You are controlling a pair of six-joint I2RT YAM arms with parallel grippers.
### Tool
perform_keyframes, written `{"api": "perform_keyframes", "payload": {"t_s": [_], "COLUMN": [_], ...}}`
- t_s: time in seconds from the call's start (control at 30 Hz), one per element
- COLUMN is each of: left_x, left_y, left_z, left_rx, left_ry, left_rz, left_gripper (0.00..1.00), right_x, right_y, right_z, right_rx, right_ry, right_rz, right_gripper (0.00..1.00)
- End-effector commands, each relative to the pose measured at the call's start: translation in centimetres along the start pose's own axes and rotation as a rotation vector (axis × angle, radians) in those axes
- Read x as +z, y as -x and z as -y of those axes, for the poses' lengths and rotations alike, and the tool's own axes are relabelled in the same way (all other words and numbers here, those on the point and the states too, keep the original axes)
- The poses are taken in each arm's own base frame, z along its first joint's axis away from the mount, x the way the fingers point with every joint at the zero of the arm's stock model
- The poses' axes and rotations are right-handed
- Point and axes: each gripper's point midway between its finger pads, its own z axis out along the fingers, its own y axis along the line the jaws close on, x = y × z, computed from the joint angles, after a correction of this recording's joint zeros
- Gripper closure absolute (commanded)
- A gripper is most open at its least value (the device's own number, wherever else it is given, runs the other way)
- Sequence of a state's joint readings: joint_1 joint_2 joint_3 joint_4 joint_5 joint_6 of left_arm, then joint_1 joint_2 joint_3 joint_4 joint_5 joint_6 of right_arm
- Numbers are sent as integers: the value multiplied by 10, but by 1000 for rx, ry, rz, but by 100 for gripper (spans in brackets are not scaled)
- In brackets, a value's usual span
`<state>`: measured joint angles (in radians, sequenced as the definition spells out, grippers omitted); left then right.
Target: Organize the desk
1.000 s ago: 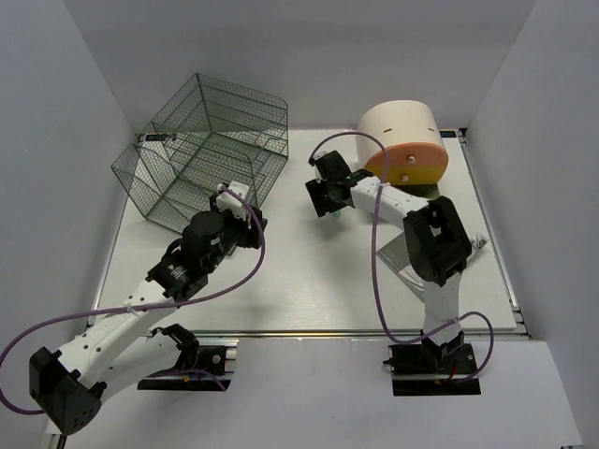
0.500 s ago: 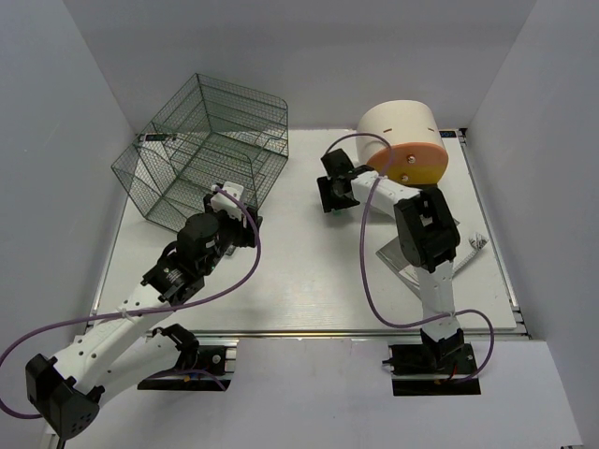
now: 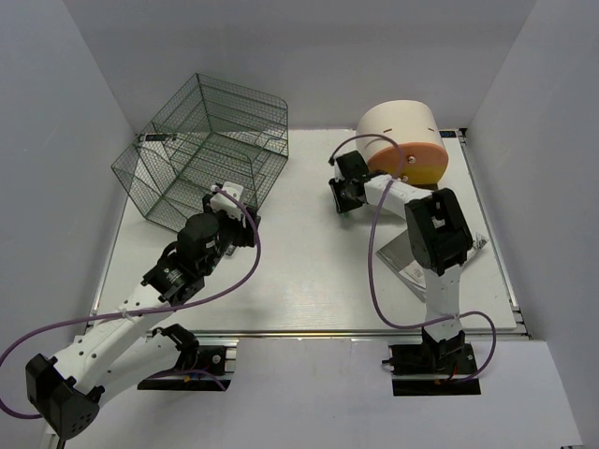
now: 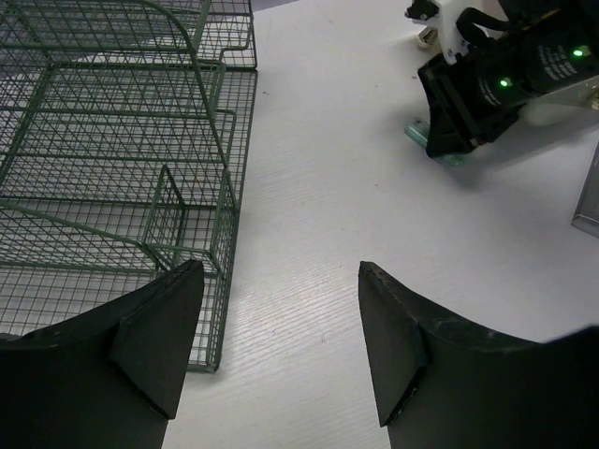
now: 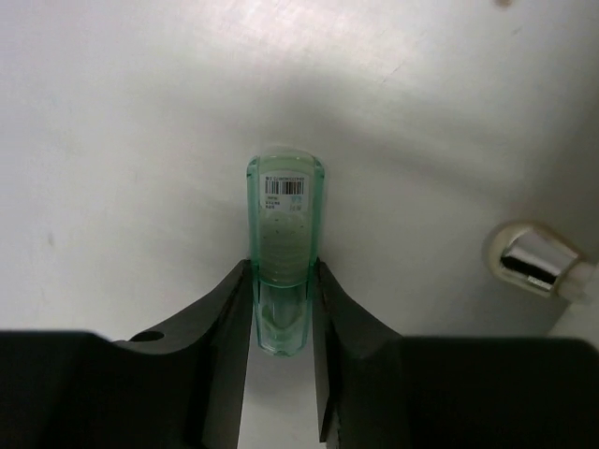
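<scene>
Top external: large flat white rectangular desk [image 3: 299, 271] lies under all items. Far left, dark green wire-mesh cage [image 3: 201, 150]. We log left gripper [image 4: 278, 269] just beside cage, fingers wide, nothing between. Right gripper [image 5: 282, 267] pinches translucent green plastic piece [image 5: 284, 215] with barcode label, above desk. Far right, cream-and-orange rounded drawer box [image 3: 402, 131].

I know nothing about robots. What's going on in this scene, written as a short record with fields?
Desk: white, with two arms bolted at its near edge
Left gripper: open, holding nothing, beside the wire basket
Right gripper: shut on a green see-through item, close to the round drawer box
Label: a barcode sticker on the green item
</scene>
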<state>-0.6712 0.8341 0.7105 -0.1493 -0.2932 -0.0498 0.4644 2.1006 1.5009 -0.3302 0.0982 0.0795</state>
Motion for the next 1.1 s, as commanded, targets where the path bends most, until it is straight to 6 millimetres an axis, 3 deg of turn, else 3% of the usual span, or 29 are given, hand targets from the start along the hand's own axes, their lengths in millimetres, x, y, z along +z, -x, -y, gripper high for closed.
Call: {"api": "perform_keyframes", "payload": {"t_s": [0.0, 0.03, 0.13, 0.2, 0.33, 0.43, 0.5, 0.53, 0.67, 0.8, 0.93, 1.07], "left_x": [-1, -1, -1, -2, -2, -1, -2, -1, -2, -2, -4, -4], "left_y": [0, 1, -1, 0, 0, -2, -2, -3, -2, -1, 1, 0], "left_z": [-5, -5, -7, -7, -8, -9, -11, -11, -11, -9, -10, -10], "left_rx": [7, 6, 9, 9, 8, 11, 14, 16, 17, 17, 17, 18], "left_ry": [23, 28, 36, 37, 41, 46, 55, 55, 54, 44, 47, 47], "left_rz": [13, 14, 12, 16, 19, 15, 15, 14, 18, 22, 29, 29], "left_gripper": [23, 23, 23, 23, 23, 24, 23, 24, 24, 24, 24, 24], "right_x": [-19, -38, -82, -115, -147, -158, -163, -160, -167, -194, -202, -185], "right_y": [-8, 0, -9, -10, -20, -26, -14, -11, 3, 30, 42, 37], "right_z": [-15, -30, -56, -61, -73, -76, -64, -44, 5, 52, 76, 94], "right_rx": [-190, -303, -504, -587, -655, -672, -674, -679, -837, -1014, -1153, -1242], "right_ry": [98, 208, 432, 497, 603, 639, 554, 454, 226, -20, -153, -207], "right_rz": [27, 73, 105, 149, 219, 200, 220, 216, 269, 329, 323, 214], "right_gripper": [98, 100, 100, 100, 100, 100, 100, 100, 100, 100, 100, 100]}}
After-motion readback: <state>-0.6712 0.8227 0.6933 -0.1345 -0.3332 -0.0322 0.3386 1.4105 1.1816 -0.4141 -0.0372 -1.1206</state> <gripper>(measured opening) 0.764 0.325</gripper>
